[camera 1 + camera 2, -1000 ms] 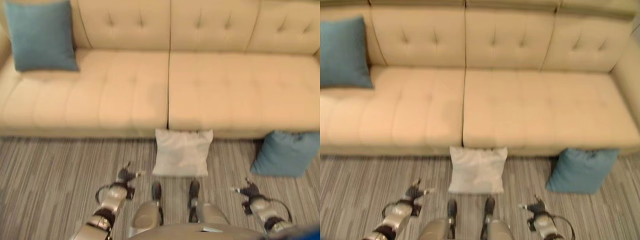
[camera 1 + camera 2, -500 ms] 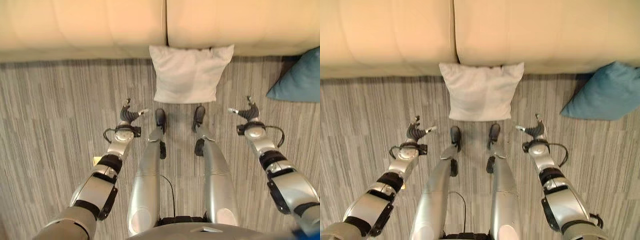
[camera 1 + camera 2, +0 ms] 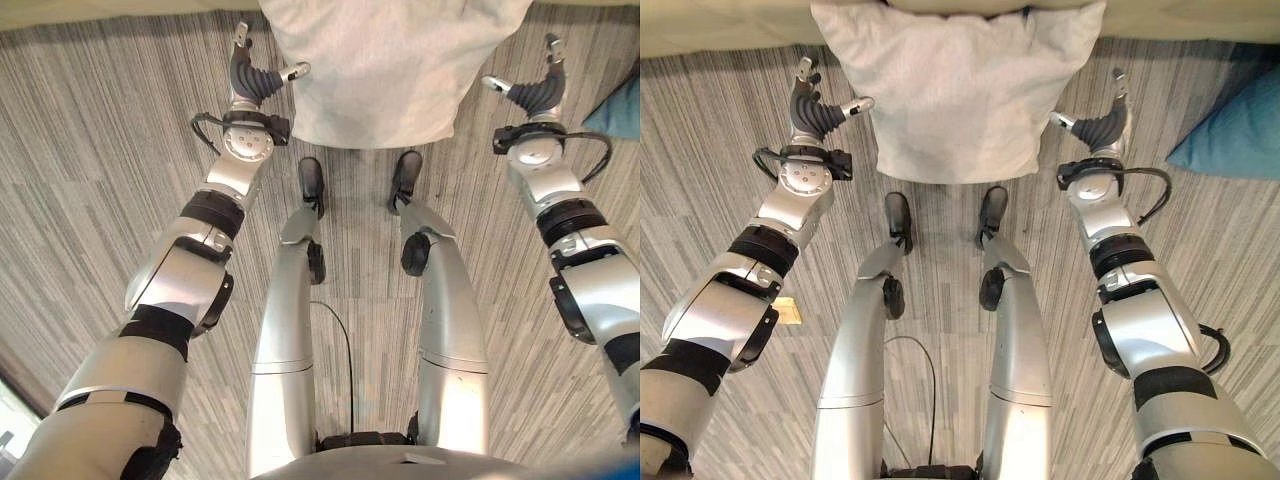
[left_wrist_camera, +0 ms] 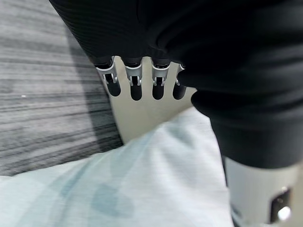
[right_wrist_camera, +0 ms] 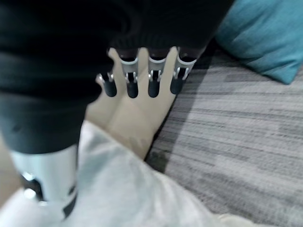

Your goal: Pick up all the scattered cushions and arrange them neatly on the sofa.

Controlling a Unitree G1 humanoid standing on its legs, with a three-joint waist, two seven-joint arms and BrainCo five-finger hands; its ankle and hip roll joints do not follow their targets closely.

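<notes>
A white cushion (image 3: 955,90) lies on the striped carpet, leaning against the front of the beige sofa (image 3: 720,25). My left hand (image 3: 812,112) hovers at the cushion's left edge with straight fingers and its thumb pointing toward the cloth. On the other side my right hand (image 3: 1100,125) is held the same way by the right edge, fingers straight. Neither hand grips the cushion. The left wrist view shows the white cushion (image 4: 142,189) just under my left hand's fingers (image 4: 135,87). A teal cushion (image 3: 1240,130) lies on the floor further right, also seen as the teal cushion (image 5: 265,38).
The sofa front (image 5: 128,118) rises right past my right hand's fingers. Grey striped carpet (image 3: 700,190) spreads to both sides. A small yellowish tag (image 3: 786,311) lies on the carpet by my left arm.
The camera has tipped down and drawn closer, so the sofa has slid up out of the picture. Both hands have reached forward and now flank the white cushion's sides.
</notes>
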